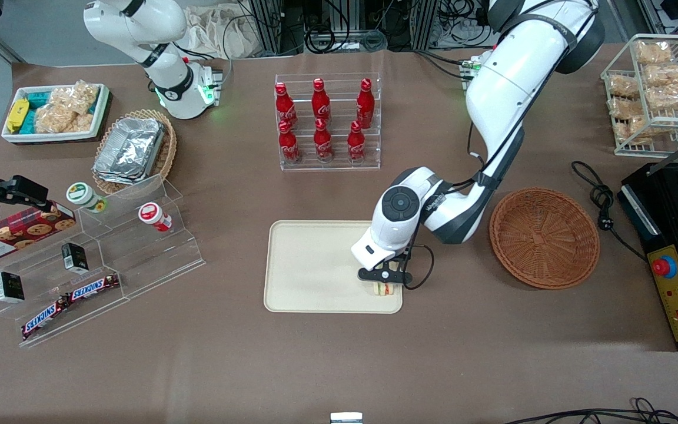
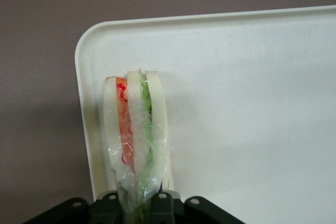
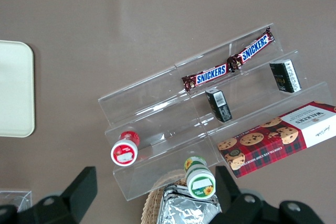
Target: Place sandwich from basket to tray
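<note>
My gripper (image 1: pixel 385 281) is down over the tray (image 1: pixel 309 265), at the corner nearest the front camera on the basket's side, fingers pinched on the sandwich (image 1: pixel 384 288). From my wrist cam the sandwich (image 2: pixel 137 135) stands on edge just inside the tray's rounded corner (image 2: pixel 89 56), white bread with orange-red and green stripes under clear wrap. The basket (image 1: pixel 544 237) sits beside the tray toward my end of the table, nothing in it.

Readable stuff: two Snickers bars (image 1: pixel 68 301) on the clear stepped shelf (image 1: pixel 109 259), a red Walkers cookie box (image 1: pixel 12 232), and red Coca-Cola bottles (image 1: pixel 322 121) in an acrylic rack farther from the front camera than the tray.
</note>
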Controlling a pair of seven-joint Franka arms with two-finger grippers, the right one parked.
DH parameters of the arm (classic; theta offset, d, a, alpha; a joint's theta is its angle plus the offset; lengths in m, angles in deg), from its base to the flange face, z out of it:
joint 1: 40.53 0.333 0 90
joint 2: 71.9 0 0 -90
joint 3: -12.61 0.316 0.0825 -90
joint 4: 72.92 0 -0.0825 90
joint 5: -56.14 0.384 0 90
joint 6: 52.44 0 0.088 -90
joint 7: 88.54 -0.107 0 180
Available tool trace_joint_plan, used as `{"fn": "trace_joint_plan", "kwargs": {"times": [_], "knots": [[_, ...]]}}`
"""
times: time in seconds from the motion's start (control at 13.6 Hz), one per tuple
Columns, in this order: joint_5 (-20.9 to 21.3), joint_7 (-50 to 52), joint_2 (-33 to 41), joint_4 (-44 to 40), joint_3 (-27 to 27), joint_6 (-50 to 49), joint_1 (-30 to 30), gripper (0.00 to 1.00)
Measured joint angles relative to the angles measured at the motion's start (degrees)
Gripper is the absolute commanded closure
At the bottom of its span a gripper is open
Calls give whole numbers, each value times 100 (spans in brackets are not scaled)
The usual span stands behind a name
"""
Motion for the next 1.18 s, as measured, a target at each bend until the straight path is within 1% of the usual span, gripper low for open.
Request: {"fn": "trace_joint_plan", "kwargs": {"times": [0.22, 0.44, 0.59, 0.81, 0.88, 1.03, 1.18], "knots": [[5, 210, 6, -119, 8, -178, 0, 1], [5, 249, 219, -356, 1, -1002, 0, 1], [5, 273, 629, -427, -1, -1601, 7, 1], [8, 210, 1477, -486, 108, -2733, 11, 1], [8, 16, 1764, -485, 250, -3013, 10, 1], [-69, -844, 2245, -481, 614, -3440, 26, 1], [-430, -1892, 2635, -472, 1107, -3824, 30, 1]]}}
